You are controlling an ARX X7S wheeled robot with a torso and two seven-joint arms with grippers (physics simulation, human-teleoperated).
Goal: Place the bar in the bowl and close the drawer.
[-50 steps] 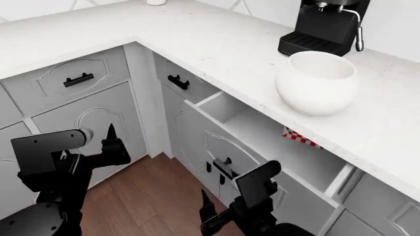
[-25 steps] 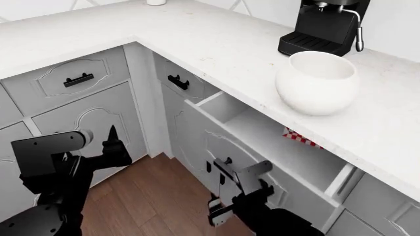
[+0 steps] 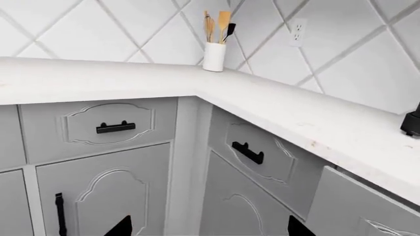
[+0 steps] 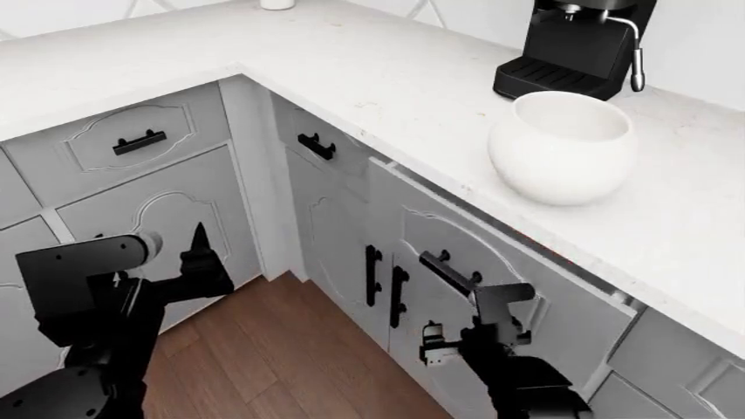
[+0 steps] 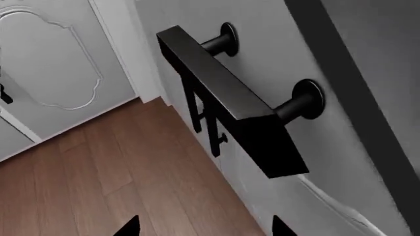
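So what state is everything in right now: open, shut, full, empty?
Drawer: nearly shut, thin gap along its top.
Bowl: upright on the counter, nothing seen inside.
Left fingers: open, holding nothing.
Right fingers: open, near the drawer handle, not gripping.
Cabinet doors: shut.

We see the drawer (image 4: pixel 489 262) pushed almost fully in under the counter at the right — only a thin dark gap shows along its top edge. Its light-grey front has an ornate moulded panel and a black horizontal bar handle (image 5: pixel 226 98) standing off on two round posts. The bowl (image 4: pixel 561 147) sits upright on the white counter above it, toward the far right — large, deep, round-bellied, plain white. We can see the bar handle in the head and right wrist views.
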